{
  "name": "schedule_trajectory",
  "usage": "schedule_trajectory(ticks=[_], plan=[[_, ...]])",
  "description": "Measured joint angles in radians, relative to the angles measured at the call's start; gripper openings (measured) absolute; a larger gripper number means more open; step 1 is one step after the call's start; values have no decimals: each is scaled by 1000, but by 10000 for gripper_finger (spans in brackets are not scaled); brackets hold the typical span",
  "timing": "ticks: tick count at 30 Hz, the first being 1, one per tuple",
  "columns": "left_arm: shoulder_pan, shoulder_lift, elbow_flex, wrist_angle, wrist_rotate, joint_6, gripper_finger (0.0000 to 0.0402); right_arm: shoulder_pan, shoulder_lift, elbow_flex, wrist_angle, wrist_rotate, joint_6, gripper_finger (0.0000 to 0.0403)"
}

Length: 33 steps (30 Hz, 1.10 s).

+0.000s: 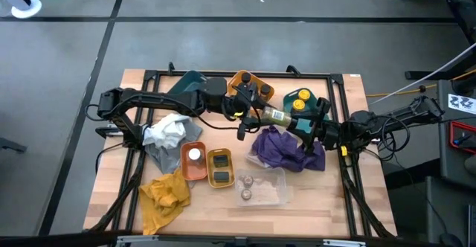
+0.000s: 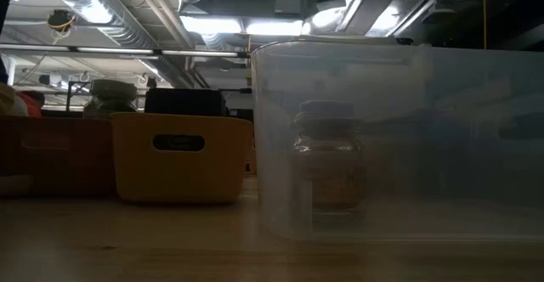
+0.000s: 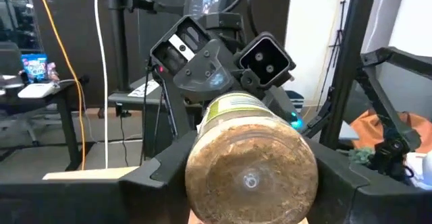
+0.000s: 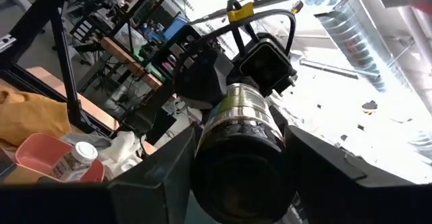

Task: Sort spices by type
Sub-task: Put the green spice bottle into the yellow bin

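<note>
A glass spice jar (image 1: 275, 115) with brown contents, a green-and-yellow label and a black lid hangs level above the table's middle, between my two grippers. My left gripper (image 1: 253, 114) is shut on its bottom end, coming from the table's left. My right gripper (image 1: 297, 122) is shut on its lid end, coming from the right. In the left wrist view the jar's glass bottom (image 3: 250, 177) faces the camera. In the right wrist view its black lid (image 4: 239, 177) does. My left gripper pinches the jar's glass wall near its bottom end (image 3: 197, 163) between its two fingers. The fingers come level from the table's left and lie along the jar, which is lifted clear and lies level. My right gripper has the jar's black lid (image 4: 206, 173) between its two fingers. The fingers come from the table's right, slanting slightly up, in line with the jar.
Below lie a purple cloth (image 1: 286, 149), a grey-white cloth (image 1: 167, 135) and a yellow cloth (image 1: 165, 195). Near trays: orange with a white-lidded jar (image 1: 195, 158), yellow with two dark tins (image 1: 220, 167), clear with two jars (image 1: 262, 187). Far trays: teal (image 1: 192, 83), orange (image 1: 249, 87), green (image 1: 301, 98).
</note>
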State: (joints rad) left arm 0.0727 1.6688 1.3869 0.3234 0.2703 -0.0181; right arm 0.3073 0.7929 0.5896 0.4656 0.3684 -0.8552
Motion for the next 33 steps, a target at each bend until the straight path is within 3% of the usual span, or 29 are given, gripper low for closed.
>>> schedule_trajectory(ticks=[6,12,22,26,33], plan=[[-2,0,1,-61,-75,2,230,0,0,-1,-1,25,45,210],[17,0,1,-142,-135,3,264,0,0,0,-22,121,53,205],[118,0,0,-450,-136,50,271,-24,0,0,-111,344,194,206],[174,0,0,-603,-136,45,272,-108,3,0,-169,308,324,207],[294,0,-16,-757,-136,110,272,-315,64,0,-209,99,500,207]])
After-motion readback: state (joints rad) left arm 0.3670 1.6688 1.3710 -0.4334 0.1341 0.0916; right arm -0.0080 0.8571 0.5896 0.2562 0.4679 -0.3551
